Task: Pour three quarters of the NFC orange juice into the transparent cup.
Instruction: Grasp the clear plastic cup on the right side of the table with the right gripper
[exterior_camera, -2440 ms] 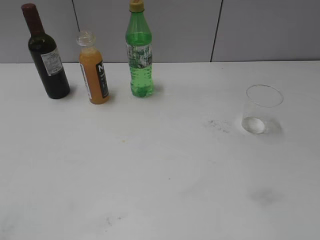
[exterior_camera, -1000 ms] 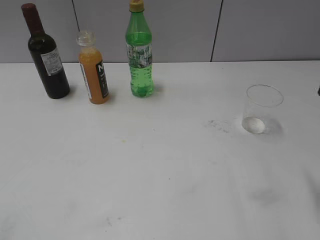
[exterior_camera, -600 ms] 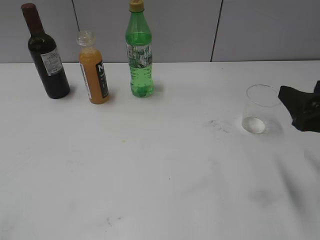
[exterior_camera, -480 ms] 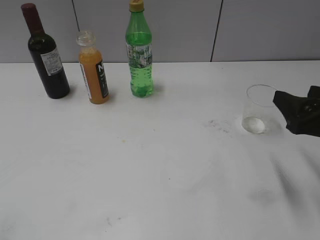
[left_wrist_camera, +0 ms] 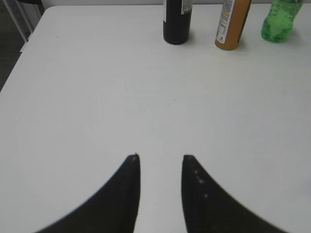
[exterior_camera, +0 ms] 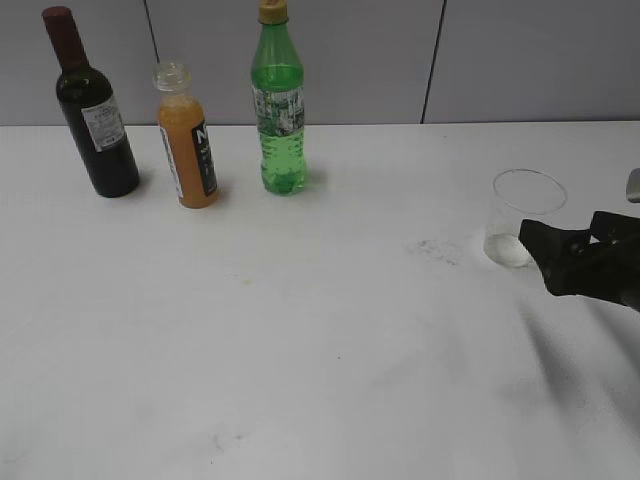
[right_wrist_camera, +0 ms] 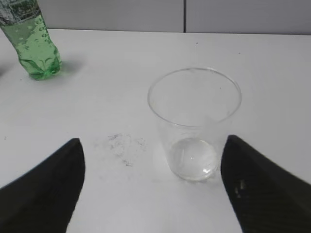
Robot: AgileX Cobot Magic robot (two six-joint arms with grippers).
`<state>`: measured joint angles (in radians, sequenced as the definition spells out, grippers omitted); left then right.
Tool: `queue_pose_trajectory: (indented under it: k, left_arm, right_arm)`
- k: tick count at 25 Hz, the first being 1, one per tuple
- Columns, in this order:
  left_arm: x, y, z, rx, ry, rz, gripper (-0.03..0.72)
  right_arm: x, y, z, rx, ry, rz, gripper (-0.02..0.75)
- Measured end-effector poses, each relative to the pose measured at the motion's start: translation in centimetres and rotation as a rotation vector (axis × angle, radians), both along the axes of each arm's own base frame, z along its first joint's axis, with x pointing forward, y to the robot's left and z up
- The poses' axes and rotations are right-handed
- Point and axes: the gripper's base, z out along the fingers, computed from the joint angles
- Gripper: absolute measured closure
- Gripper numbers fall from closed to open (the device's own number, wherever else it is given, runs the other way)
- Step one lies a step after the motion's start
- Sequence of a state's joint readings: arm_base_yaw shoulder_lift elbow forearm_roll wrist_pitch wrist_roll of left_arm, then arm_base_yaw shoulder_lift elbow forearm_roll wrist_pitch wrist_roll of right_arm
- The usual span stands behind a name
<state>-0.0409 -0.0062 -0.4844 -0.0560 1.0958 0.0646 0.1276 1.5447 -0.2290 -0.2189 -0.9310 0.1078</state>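
The NFC orange juice bottle (exterior_camera: 188, 140) stands uncapped at the back left, between two other bottles; its lower part shows in the left wrist view (left_wrist_camera: 232, 26). The transparent cup (exterior_camera: 522, 217) stands empty at the right, also in the right wrist view (right_wrist_camera: 194, 124). My right gripper (exterior_camera: 565, 255) is open, low over the table just right of and in front of the cup; in the right wrist view (right_wrist_camera: 153, 145) its fingers are wide apart with the cup ahead, not touching. My left gripper (left_wrist_camera: 160, 158) is open and empty, far in front of the bottles; it is out of the exterior view.
A dark wine bottle (exterior_camera: 93, 110) stands left of the juice, a green bottle with a yellow cap (exterior_camera: 279, 105) to its right. Grey smudges (exterior_camera: 437, 250) mark the white table (exterior_camera: 320, 330) left of the cup. A grey wall runs behind.
My right gripper came in from the right edge and moved left and down, close to the cup. Bottles and cup have not moved.
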Motion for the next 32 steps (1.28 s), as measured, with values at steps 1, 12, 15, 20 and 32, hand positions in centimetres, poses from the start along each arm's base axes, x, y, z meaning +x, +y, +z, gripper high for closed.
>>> queue_pose_trajectory:
  k: [1, 12, 15, 20, 32]
  left_arm:
    - [0.0, 0.0, 0.0, 0.000, 0.000, 0.000, 0.450]
    - [0.0, 0.0, 0.0, 0.000, 0.000, 0.000, 0.450]
    - [0.0, 0.0, 0.0, 0.000, 0.000, 0.000, 0.450]
    - [0.0, 0.0, 0.0, 0.000, 0.000, 0.000, 0.450]
    - [0.0, 0.0, 0.0, 0.000, 0.000, 0.000, 0.450]
  right_arm:
    - [0.1, -0.1, -0.3, 0.004, 0.008, -0.012, 0.061]
    - [1.0, -0.1, -3.1, 0.017, -0.005, -0.036, 0.061]
    - [1.0, -0.1, -4.0, 0.018, 0.014, -0.032, 0.061]
    - [1.0, -0.2, -5.3, 0.008, 0.060, -0.040, 0.061]
    - [3.4, 0.1, -6.5, 0.008, 0.056, -0.047, 0.061]
